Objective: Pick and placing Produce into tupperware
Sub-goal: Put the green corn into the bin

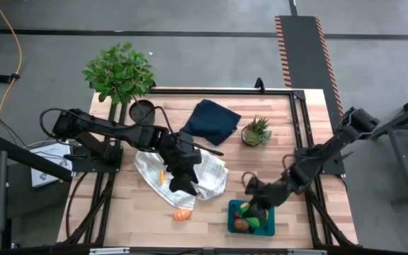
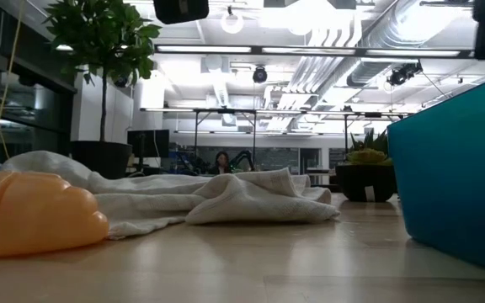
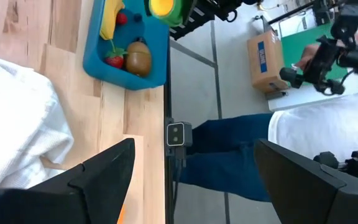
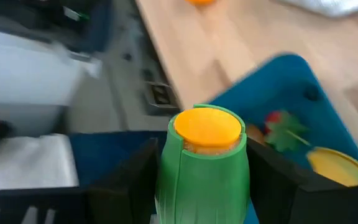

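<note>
My right gripper (image 1: 255, 205) hangs over the teal tupperware (image 1: 232, 225) near the table's front right, shut on a green piece (image 4: 201, 180) with an orange-yellow end. In the tupperware lie a yellow banana (image 3: 107, 18), a red berry (image 3: 114, 60) and a brown round piece (image 3: 138, 57). One orange piece (image 1: 182, 214) rests on the bare wood at the front. Another (image 1: 163, 176) lies on the white cloth (image 1: 214, 177). My left gripper (image 1: 183, 185) hovers open above that cloth, holding nothing. My right gripper pinches the green piece by its two opposite sides (image 4: 166, 180) between both fingers. The fingers come slanting down from the table's right side. The piece is lifted clear above the tupperware (image 4: 278, 81), its orange-yellow end (image 4: 207, 127) turned toward the wrist camera.
A dark navy cloth (image 1: 211, 120) and a small spiky potted plant (image 1: 257, 132) sit at the back of the table. A large leafy plant (image 1: 119, 71) stands at the back left corner. A person in jeans (image 3: 229, 149) stands just beyond the front edge.
</note>
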Available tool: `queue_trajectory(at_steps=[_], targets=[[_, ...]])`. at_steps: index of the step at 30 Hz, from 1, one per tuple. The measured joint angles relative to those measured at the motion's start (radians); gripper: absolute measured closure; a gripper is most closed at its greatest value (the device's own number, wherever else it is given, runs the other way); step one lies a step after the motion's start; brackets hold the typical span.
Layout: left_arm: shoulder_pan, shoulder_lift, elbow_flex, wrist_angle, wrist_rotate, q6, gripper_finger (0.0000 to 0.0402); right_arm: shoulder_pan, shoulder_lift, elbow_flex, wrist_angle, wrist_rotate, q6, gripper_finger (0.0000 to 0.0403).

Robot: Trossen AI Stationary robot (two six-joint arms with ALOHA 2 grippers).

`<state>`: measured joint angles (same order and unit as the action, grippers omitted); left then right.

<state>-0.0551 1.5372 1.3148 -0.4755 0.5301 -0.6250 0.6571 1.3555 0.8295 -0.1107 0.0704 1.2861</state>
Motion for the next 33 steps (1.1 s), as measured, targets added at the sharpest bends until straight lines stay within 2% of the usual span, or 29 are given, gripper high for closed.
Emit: queue_trajectory(at_steps=[8,13,17,24,33], targets=[[0.000,0.000,0.000,0.000,0.000,-0.013,0.0087,0.014,0.205,0.233,-0.385,-0.002,-0.082,0.0217],[-0.006,0.000,0.000,-0.001,-0.001,-0.035,0.0087,0.021,0.312,0.328,-0.510,0.000,-0.107,0.0217],[-0.031,0.000,0.000,-0.006,0.000,-0.038,0.0087,0.048,0.369,0.344,-0.544,0.005,-0.042,0.0217],[-0.085,0.000,0.000,-0.033,-0.033,-0.038,0.0087,0.079,0.381,0.346,-0.573,0.060,0.075,0.0217],[-0.128,0.000,0.000,-0.087,-0.116,-0.057,0.0087,0.084,0.380,0.346,-0.551,0.025,0.067,0.0217]])
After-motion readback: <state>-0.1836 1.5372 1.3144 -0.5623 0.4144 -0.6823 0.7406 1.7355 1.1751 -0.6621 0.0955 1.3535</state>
